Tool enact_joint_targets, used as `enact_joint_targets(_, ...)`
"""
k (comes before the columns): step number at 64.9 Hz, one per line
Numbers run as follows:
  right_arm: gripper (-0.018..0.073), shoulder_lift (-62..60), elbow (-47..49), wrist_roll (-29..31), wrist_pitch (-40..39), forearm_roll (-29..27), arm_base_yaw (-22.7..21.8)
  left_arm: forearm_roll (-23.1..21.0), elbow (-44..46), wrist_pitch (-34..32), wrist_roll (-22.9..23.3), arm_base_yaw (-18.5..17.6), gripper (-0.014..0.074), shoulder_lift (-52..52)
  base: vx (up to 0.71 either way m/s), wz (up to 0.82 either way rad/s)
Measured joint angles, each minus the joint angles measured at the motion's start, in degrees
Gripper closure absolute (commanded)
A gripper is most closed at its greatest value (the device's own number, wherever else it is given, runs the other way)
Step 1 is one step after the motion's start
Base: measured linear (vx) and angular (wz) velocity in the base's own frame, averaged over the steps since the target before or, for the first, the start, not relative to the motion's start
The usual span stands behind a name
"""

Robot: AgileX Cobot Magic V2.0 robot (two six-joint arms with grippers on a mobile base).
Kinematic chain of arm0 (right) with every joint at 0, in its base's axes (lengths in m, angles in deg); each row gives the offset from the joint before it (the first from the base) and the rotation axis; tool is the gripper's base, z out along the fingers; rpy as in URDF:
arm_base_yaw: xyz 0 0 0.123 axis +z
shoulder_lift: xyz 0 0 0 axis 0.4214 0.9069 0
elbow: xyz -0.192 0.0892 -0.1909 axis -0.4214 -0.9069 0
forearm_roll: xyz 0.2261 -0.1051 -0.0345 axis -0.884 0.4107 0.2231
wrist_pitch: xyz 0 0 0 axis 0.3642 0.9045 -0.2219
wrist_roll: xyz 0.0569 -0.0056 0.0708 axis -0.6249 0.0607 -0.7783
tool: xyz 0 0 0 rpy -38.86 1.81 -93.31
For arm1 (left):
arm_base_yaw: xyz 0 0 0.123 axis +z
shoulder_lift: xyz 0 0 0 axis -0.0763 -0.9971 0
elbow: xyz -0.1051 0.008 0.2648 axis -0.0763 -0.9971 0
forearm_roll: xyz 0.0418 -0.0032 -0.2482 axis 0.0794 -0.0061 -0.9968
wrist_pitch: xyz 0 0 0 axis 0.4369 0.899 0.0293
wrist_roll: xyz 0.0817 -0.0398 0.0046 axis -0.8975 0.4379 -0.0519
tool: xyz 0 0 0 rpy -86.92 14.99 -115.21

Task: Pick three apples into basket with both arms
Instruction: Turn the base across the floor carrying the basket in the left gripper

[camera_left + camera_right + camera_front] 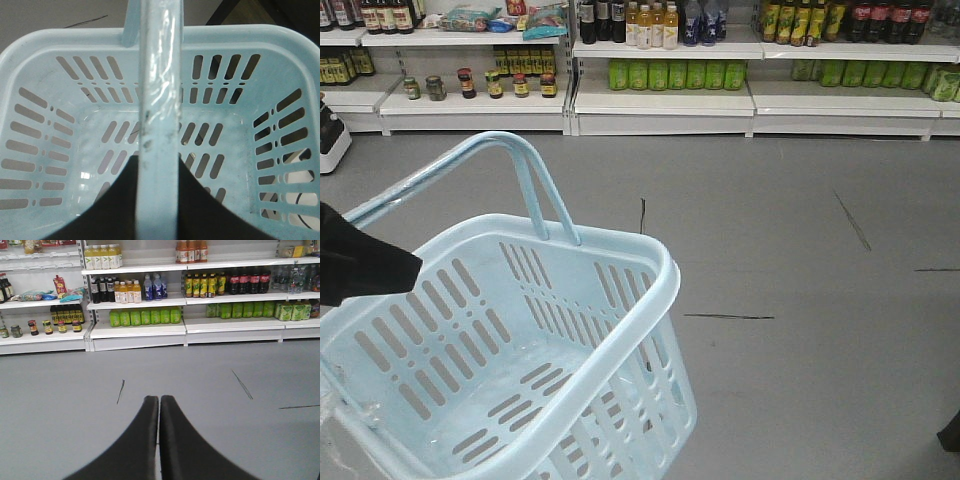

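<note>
Left hand (156, 165) is clamped on the handle (157, 75). The bar runs straight between the two fingers (100, 210), and both look to be touching it. Glossy wrap on the bar, so slip is possible.

Basket (60, 37) hangs directly below that hand. My read is that it's carried off the floor (800, 300), and it sits tilted in the front view. Left arm (360, 265) shows there only as a black wedge beside the near rim.

Basket inside is just the slotted bottom and walls. Zero apples in it.

Right hand (159, 402) has its fingers closed with nothing between them, so it's empty. Grey floor with a few dark scuffs lies below and ahead of it. Shelves (135, 330) of bottles (102, 257) and jars (32, 327) stand well beyond it.

No apples in any view, whether below, ahead of or beside either hand. Can't say where they are. No table in view either.

Progress, as I judge it:
- Done: basket gripped and up, ready to receive.
- Left: all three picks, so 0/3.
- The apples have to come into view first, since both cameras face the drinks aisle.
- Right hand is the free one. It would need to open before any grasp, then drop into the basket below the left hand.
- The handle crosses the middle of the opening, so drops should go to either side of it.
</note>
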Motion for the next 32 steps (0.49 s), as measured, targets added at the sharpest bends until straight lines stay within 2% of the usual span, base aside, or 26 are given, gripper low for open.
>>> enact_joint_targets(17, 0.0564, 0.0, 0.0, 0.0, 0.0, 0.0, 0.0, 0.1, 0.0, 0.0, 0.0, 0.0, 0.0604, 0.0, 0.18, -0.15)
enact_joint_targets(32, 0.0564, 0.0, 0.0, 0.0, 0.0, 0.0, 0.0, 0.1, 0.0, 0.0, 0.0, 0.0, 0.0604, 0.0, 0.13, -0.38)
